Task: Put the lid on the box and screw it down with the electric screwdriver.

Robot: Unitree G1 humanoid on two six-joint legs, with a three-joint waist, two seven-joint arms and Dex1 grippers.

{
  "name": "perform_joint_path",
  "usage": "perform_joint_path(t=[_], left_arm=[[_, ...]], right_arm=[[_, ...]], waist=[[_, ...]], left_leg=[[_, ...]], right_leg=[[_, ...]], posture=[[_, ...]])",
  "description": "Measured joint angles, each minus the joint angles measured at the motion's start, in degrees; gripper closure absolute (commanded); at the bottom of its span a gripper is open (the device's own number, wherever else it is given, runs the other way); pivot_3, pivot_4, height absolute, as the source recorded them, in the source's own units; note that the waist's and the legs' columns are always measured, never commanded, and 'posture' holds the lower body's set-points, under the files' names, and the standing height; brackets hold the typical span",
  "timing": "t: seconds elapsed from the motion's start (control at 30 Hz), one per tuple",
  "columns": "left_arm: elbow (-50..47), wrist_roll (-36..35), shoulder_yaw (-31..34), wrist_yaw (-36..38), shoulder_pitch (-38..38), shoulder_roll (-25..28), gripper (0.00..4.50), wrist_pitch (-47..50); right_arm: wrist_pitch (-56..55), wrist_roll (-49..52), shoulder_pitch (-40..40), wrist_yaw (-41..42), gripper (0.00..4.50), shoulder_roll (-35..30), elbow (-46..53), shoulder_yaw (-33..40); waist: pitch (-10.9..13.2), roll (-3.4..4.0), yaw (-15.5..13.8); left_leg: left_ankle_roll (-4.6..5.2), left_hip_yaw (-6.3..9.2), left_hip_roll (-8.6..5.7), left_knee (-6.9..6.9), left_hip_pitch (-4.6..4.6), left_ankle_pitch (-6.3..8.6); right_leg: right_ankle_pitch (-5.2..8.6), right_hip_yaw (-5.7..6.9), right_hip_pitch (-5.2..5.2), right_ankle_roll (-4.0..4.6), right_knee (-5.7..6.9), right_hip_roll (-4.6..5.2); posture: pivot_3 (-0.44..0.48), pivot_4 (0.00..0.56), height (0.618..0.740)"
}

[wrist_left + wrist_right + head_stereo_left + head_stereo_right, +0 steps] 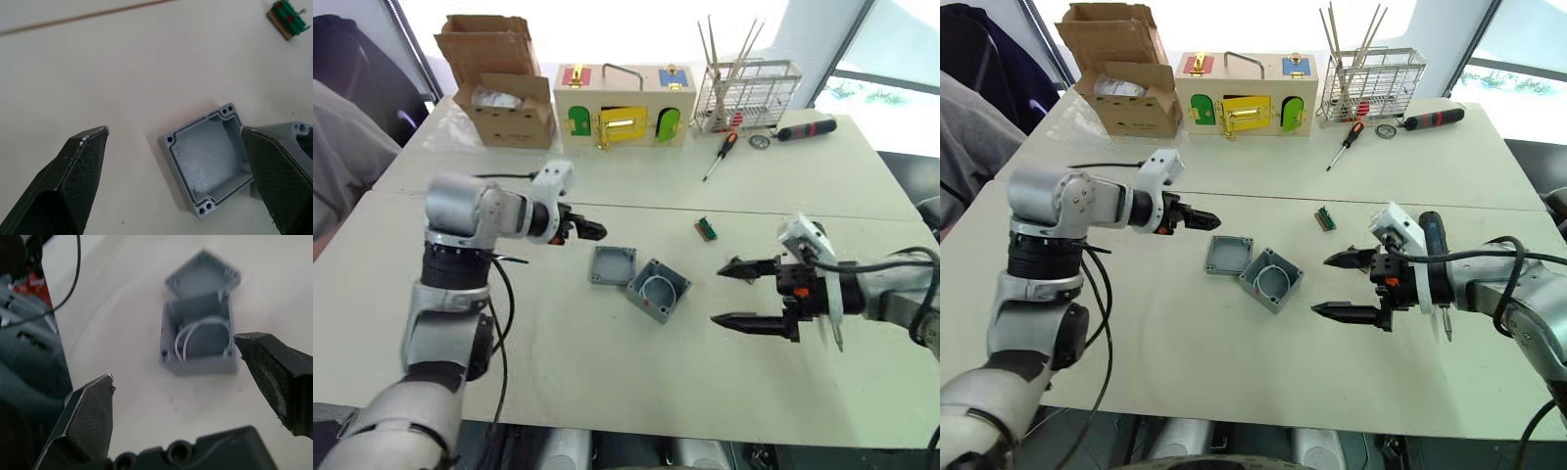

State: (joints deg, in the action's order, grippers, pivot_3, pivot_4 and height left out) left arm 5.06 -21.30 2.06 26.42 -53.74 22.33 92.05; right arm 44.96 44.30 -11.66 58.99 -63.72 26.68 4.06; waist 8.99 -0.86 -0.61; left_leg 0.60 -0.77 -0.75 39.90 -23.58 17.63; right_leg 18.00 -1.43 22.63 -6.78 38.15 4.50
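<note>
- The small grey plastic box [658,290] is seen lying open-side up near the middle of the white table [607,382]; a pale curved wire is coiled inside it (best seen in the right wrist view).
- The flat square grey lid [612,264] lies hollow side up, one corner touching the box.
- The thick black electric screwdriver [1435,257], its metal bit pointing down, is seen against the right arm.
- The left gripper [176,161] is spread wide just above the lid, empty.
- The right gripper [744,294] is held wide open beside the box, nothing between its fingers.
- A brown cardboard box [499,83] stands open at the far edge.
</note>
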Motion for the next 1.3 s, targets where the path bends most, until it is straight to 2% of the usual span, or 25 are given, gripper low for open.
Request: perform_joint_path(t=[0.13, 0.27, 0.53, 0.63, 0.87, 0.9, 1.0, 1.13, 1.23, 1.3], left_arm=[[0.6, -1.0, 2.1, -5.1, 1.1, -2.4, 0.07, 0.0], [3.4, -2.1, 1.2, -8.5, 2.3, -3.5, 0.07, 0.0], [5.0, -2.3, -5.6, -9.4, 0.4, -2.9, 0.07, -0.4], [5.1, -1.8, -8.9, -9.7, 0.1, -2.4, 0.90, -1.0], [3.8, -1.7, -17.8, -7.7, -1.4, -1.1, 4.22, -1.3], [4.0, -1.8, -18.4, -7.4, -1.6, -1.4, 4.37, -1.3], [5.1, -1.2, -18.5, -7.1, -1.9, -1.9, 4.37, -1.3], [5.6, -0.7, -15.3, -7.2, -1.8, -2.8, 4.37, -1.0], [5.1, -0.6, -13.2, -7.3, -0.8, -2.6, 4.37, -1.8], [3.6, 0.4, -12.0, -7.5, 0.8, -1.6, 4.37, -7.9]], right_arm=[[-0.7, -1.5, 0.1, 1.0, 0.00, 0.1, -0.9, 0.0], [0.2, -1.1, 1.8, -0.4, 0.00, 1.2, 1.7, 1.2], [3.1, 1.0, 4.0, -5.4, 0.00, 5.0, 5.8, 4.3], [3.7, 1.8, 4.8, -7.8, 0.00, 6.9, 7.3, 5.1], [4.3, 2.3, 7.0, -13.1, 0.00, 11.6, 9.3, 6.0], [4.3, 2.3, 7.2, -13.7, 0.00, 12.2, 9.5, 6.0], [4.3, 2.3, 8.4, -15.3, 0.00, 13.3, 10.3, 6.2], [4.7, 4.0, 8.8, -16.9, 0.00, 14.1, 10.0, 8.7], [5.7, 8.3, 6.1, -19.9, 0.00, 16.9, 7.9, 12.7], [6.4, 12.3, 1.7, -25.1, 0.00, 21.2, 5.8, 14.9]], waist=[[0.0, 0.00, -0.1], [0.0, 0.00, -0.2], [-0.1, 0.13, -0.2], [-0.2, 0.22, -0.2], [-0.3, 0.37, -0.2], [-0.4, 0.43, -0.2], [-0.5, 0.53, -0.2], [-0.5, 0.57, -0.2], [-0.5, 0.55, -0.1], [-0.4, 0.45, 0.1]], left_leg=[[-0.11, 0.00, 0.01, -0.01, -0.02, -0.05], [-0.15, 0.01, -0.05, -0.01, -0.02, -0.06], [-0.18, 0.17, -0.29, -0.02, 0.08, -0.07], [-0.18, 0.30, -0.39, -0.03, 0.09, -0.08], [-0.18, 0.46, -0.50, -0.04, 0.11, -0.08], [-0.18, 0.46, -0.52, -0.03, 0.12, -0.08], [-0.17, 0.47, -0.52, -0.03, 0.13, -0.08], [-0.15, 0.48, -0.53, -0.02, 0.13, -0.08], [-0.16, 0.48, -0.50, -0.03, 0.12, -0.08], [-0.25, 0.48, -0.41, -0.06, 0.03, -0.13]], right_leg=[[0.00, 0.00, 0.06, 0.00, 0.01, 0.10], [0.00, 0.00, 0.04, 0.00, 0.01, 0.18], [0.00, 0.00, -0.14, 0.00, 0.00, 0.29], [0.00, 0.00, -0.21, 0.00, -0.01, 0.43], [0.00, 0.03, -0.32, 0.01, -0.03, 0.47], [0.00, 0.04, -0.34, 0.01, -0.04, 0.47], [0.01, 0.04, -0.35, 0.00, -0.04, 0.39], [0.00, 0.08, -0.38, 0.00, -0.05, 0.36], [0.01, 0.08, -0.33, 0.00, -0.04, 0.33], [0.00, 0.04, -0.17, 0.00, -0.04, 0.37]], posture=[[0.000, 0.150, 0.740], [0.000, 0.150, 0.740], [0.000, 0.150, 0.740], [0.000, 0.150, 0.740], [0.000, 0.150, 0.740], [0.000, 0.150, 0.740], [0.000, 0.150, 0.740], [0.000, 0.150, 0.740], [0.000, 0.150, 0.740], [0.000, 0.150, 0.740]])
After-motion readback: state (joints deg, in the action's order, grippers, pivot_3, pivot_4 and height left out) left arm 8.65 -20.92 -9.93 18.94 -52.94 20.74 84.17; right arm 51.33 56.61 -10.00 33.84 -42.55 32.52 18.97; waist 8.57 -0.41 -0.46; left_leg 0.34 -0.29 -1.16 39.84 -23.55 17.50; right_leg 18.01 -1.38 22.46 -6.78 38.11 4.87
